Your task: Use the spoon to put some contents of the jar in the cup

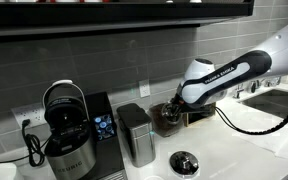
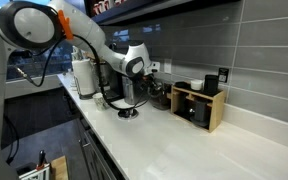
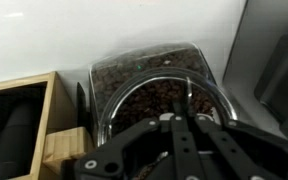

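Observation:
The jar (image 3: pixel 149 95) is clear glass with dark brown beans inside and fills the middle of the wrist view. It also shows in both exterior views (image 1: pixel 167 120) (image 2: pixel 158 94), by the wall. My gripper (image 3: pixel 180 122) hangs right over the jar's mouth with its fingers pressed together. A thin silver strip, the spoon (image 3: pixel 189 97), runs from the fingertips down into the beans; its bowl is hidden. The gripper shows in both exterior views (image 1: pixel 175 104) (image 2: pixel 148 80). A lid (image 1: pixel 185 162) (image 2: pixel 129 113), low with a pale rim, stands on the counter in front of the jar.
A tall grey metal canister (image 1: pixel 136 134) stands beside the jar, and a coffee machine (image 1: pixel 69 130) beyond it. A wooden box (image 2: pixel 199 105) (image 3: pixel 24 115) sits on the jar's other side. A black cable (image 1: pixel 254 125) hangs from the arm.

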`<state>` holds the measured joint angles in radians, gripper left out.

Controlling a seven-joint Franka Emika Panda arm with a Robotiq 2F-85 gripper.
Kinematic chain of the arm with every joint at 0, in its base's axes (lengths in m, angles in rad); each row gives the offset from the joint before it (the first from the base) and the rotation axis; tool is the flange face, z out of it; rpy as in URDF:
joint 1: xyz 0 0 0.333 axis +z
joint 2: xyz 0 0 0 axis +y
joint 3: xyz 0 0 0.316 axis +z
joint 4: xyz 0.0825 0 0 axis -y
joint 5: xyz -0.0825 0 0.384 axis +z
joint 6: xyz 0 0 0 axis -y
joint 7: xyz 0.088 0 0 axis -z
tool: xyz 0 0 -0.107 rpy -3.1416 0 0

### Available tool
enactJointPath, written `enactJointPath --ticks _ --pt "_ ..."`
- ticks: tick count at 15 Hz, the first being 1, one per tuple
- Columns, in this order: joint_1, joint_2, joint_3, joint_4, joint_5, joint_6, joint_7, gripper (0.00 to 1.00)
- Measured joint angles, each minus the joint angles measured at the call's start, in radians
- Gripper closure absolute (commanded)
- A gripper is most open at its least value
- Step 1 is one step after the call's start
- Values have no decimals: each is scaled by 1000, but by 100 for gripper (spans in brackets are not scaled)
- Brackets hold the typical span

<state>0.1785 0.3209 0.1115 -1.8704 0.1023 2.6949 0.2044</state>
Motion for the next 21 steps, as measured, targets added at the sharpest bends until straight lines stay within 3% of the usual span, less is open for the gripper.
enactJointPath --ticks 2,3,6,14,21 --pt "19 18 -20 12 -46 8 39 94" --pt "28 25 -31 15 -68 8 59 73" --pt "49 36 -60 25 -115 9 103 61" --pt "59 8 -85 45 -137 7 131 0" --pt "37 -114 -55 -6 -123 -81 56 0"
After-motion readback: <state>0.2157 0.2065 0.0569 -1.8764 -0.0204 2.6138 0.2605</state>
